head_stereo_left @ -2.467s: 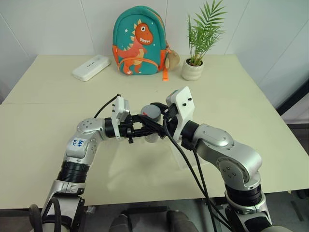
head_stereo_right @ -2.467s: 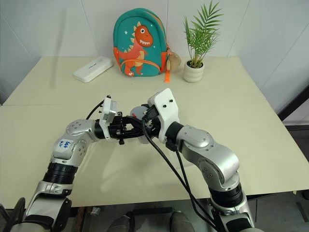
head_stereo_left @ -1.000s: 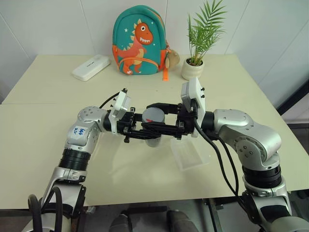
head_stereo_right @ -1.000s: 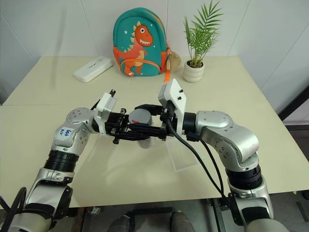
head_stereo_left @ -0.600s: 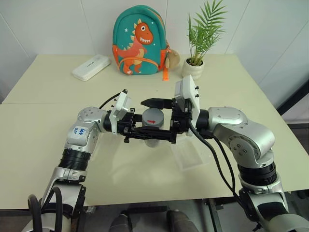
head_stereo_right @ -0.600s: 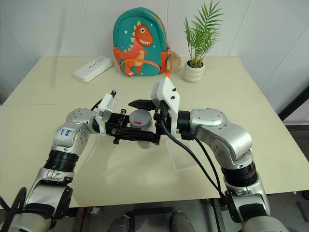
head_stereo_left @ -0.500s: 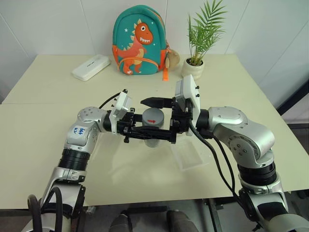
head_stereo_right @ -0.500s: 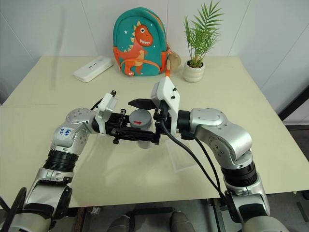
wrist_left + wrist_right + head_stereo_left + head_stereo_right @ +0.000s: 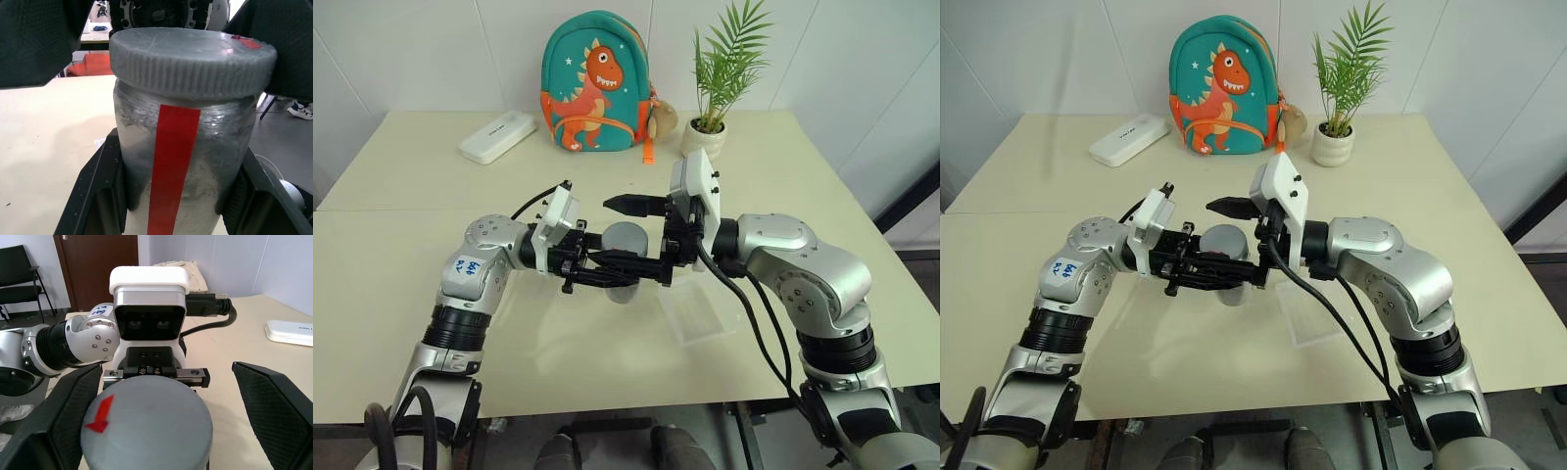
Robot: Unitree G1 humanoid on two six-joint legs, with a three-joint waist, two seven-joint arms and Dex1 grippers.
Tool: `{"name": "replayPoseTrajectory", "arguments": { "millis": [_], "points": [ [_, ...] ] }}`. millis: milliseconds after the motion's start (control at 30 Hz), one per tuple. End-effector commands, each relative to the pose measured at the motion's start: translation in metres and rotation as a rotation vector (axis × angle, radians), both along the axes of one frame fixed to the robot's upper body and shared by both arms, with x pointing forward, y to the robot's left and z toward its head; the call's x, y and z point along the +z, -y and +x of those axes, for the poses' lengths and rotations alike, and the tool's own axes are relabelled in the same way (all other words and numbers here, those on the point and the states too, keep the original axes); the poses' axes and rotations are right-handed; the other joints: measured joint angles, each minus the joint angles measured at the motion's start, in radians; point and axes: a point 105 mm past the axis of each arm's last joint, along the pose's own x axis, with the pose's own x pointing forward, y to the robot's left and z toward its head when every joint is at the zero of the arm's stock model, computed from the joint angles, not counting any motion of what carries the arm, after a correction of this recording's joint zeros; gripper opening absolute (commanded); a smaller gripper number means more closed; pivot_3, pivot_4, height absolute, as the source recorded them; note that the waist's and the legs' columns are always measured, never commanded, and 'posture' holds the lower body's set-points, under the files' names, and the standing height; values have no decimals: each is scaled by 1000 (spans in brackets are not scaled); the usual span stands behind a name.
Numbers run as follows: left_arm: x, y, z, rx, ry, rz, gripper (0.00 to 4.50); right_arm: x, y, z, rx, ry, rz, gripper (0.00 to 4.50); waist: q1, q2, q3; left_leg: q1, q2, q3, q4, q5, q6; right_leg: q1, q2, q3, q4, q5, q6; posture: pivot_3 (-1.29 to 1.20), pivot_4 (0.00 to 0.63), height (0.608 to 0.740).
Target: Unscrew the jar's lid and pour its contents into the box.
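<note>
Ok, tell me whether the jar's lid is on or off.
On. The grey lid sits level atop the jar, its ribbed rim overhanging the neck with no gap; how loosened it is, cannot tell.

A dinosaur backpack (image 9: 597, 83), a potted plant (image 9: 710, 122) and a white case (image 9: 497, 136) line the table's (image 9: 401, 255) far edge.

A pale cream rectangular table (image 9: 431, 323) carries a white flat rectangular case (image 9: 497, 136), a teal dinosaur backpack (image 9: 596, 83), a white potted palm (image 9: 703, 140) and a shallow clear plastic box (image 9: 697, 311).
</note>
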Motion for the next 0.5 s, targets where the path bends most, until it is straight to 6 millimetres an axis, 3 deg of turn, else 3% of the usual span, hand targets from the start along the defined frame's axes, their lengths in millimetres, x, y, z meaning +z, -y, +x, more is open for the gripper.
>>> {"name": "replayPoseTrajectory", "arguments": {
  "millis": [33,500],
  "points": [
    [5,-3,-7,-18,30,-10,1927,15,5,0,-19,59,20,4474,0,0,0,0,0,0,0,0,0,0,0,0,0,0,0,0,150,740],
    [5,-19,5,71,34,-4,1927,18,44,4,-170,50,-11,4474,6,0,0,0,0,0,0,0,0,0,0,0,0,-1,-2,0,150,740]
  ]
}}
